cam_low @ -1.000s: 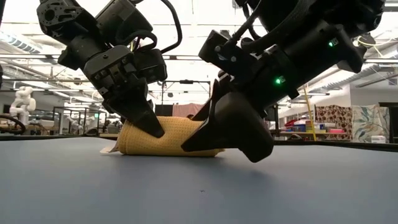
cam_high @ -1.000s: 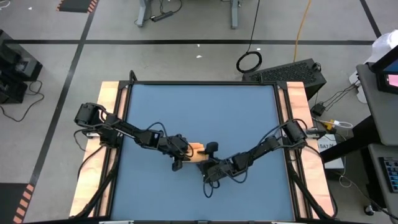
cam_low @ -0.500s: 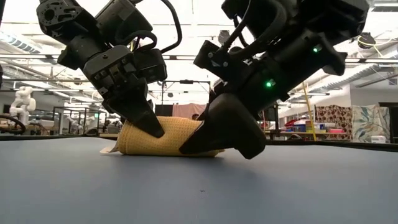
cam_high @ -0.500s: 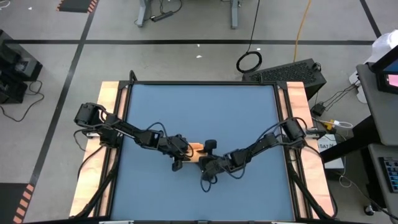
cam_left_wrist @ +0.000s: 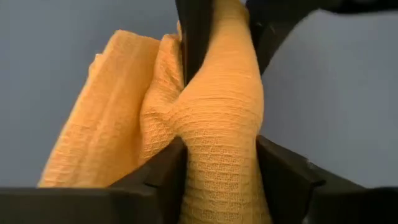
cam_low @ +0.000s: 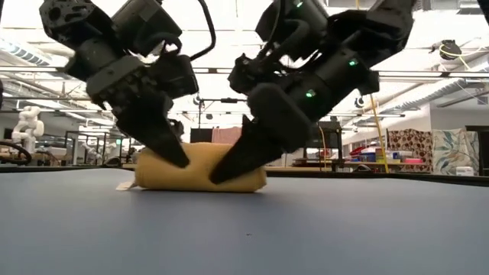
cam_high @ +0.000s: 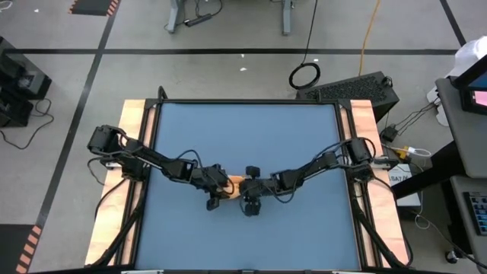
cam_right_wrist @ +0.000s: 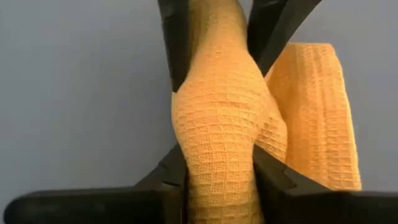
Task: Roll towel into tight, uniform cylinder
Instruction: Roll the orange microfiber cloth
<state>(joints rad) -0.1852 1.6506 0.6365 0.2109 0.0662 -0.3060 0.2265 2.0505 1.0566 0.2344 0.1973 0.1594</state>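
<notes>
Low view, towel (cam_low: 200,166) flanked by both pincers

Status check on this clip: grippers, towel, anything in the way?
Left gripper opening around and right gripper clamped across the rolled towel, close together near its middle. Roll lies on the table. Nothing in the way.

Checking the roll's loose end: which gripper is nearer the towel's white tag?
Left. The left gripper is opening around the towel on the side near the white tag; the right gripper clamps the far side.
</notes>
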